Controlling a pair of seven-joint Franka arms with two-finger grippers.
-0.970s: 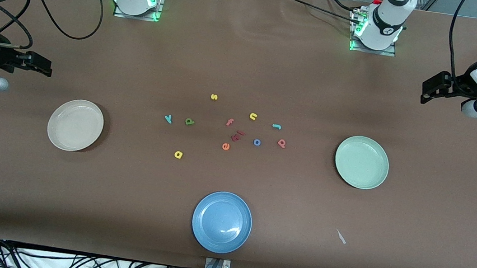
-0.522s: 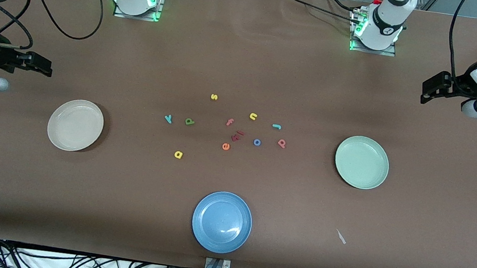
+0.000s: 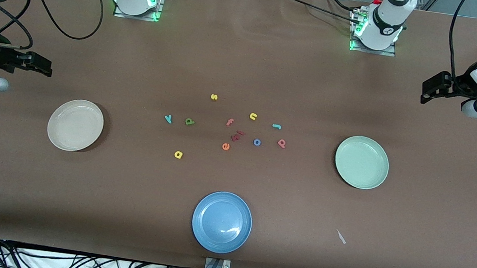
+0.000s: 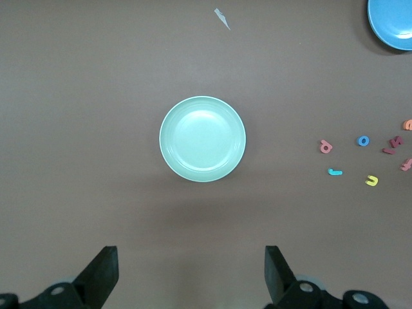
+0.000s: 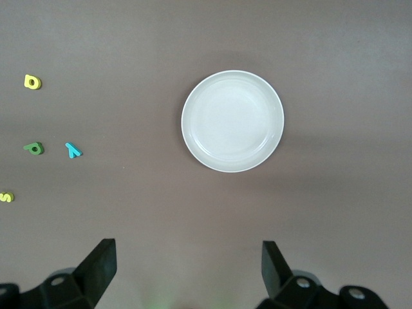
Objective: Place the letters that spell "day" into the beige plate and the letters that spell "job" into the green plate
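Observation:
The beige plate (image 3: 75,125) (image 5: 232,120) lies toward the right arm's end and the green plate (image 3: 361,162) (image 4: 203,138) toward the left arm's end; nothing is in either. Between them lie the teal y (image 3: 168,119), green d (image 3: 189,121), yellow a (image 3: 178,155), teal j (image 3: 276,126), blue o (image 3: 257,142) and pink b (image 3: 282,143). My left gripper (image 3: 428,91) (image 4: 191,257) hangs open over bare table at its own end. My right gripper (image 3: 42,66) (image 5: 188,254) hangs open over bare table at its end. Neither holds anything.
A blue plate (image 3: 222,221) sits near the table's front edge. Among the letters are a yellow s (image 3: 214,97), yellow n (image 3: 253,116), pink f (image 3: 230,122), orange e (image 3: 225,146) and dark red pieces (image 3: 237,135). A pale scrap (image 3: 341,237) lies nearer the camera than the green plate.

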